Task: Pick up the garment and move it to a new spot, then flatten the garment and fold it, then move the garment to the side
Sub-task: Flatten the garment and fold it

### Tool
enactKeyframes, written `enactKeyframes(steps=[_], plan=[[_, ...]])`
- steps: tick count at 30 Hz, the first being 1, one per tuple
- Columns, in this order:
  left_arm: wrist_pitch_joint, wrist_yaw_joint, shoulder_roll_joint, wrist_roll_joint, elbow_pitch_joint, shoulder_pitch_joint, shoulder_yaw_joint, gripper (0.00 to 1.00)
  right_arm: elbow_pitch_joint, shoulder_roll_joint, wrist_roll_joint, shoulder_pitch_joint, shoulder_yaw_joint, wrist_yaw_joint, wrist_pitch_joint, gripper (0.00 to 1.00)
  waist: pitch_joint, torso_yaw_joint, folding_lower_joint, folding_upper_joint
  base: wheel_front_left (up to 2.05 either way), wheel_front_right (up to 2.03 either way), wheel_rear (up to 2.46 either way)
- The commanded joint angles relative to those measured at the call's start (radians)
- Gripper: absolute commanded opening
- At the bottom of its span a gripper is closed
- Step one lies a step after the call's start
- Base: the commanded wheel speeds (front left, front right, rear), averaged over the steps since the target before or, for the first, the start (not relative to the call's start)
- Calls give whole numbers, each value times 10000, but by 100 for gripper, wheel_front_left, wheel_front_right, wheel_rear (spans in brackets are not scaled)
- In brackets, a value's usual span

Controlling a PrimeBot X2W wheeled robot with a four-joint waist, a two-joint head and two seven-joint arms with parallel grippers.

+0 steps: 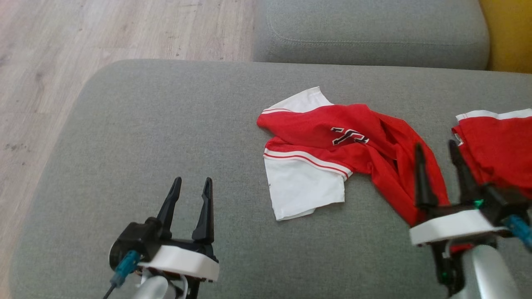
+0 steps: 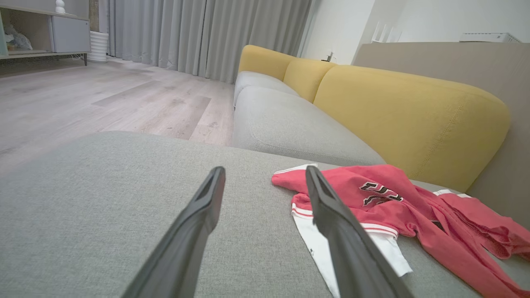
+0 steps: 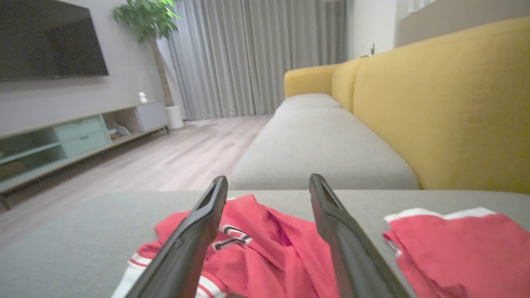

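- Garment [image 1: 316, 124]: crumpled red fabric jersey with white sleeves and black lettering, lying on the broad grey upholstered sofa seat [image 1: 145, 124], right of centre.
- Left end effector [image 1: 193, 180]: dark fingers parted, holding nothing, over bare grey seat, well apart from the jersey's white sleeve.
- Right end effector [image 1: 434, 145]: fingers spread wide, empty, above a red fold of the jersey.
- Yellow sofa backrest [image 2: 414, 111] behind the seat; pale wood floor [image 1: 41, 62] off to the left.

Black-white lettering [image 1: 349, 136] on red garment [image 1: 374, 162] unreadable (partly hidden in folds)
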Motion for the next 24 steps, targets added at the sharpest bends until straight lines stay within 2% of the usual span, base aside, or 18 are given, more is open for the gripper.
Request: enactKeyframes(steps=[1,7,14,19,24], plan=[[-13,2,140,-31,-230,-537,278,100,-378,-83,98,-207,267,65,-171,100,8,-8,0,0,0,0,0],[-32,-79,15,-2,-10,-567,113,100,-111,-82,369,-343,1067,65,-530,100,116,42,0,0,0,0,0],[184,-207,-89,87,229,-1057,-117,100,58,-82,588,-595,1029,65,-644,100,582,-76,0,0,0,0,0],[617,-328,-505,82,936,-1855,-374,100,-81,-82,592,-813,1034,65,-624,100,1098,-456,0,0,0,0,0],[1103,-668,-1036,-109,2010,-2702,-671,100,-146,-82,599,-990,1033,65,-660,100,1604,-848,0,0,0,0,0]])
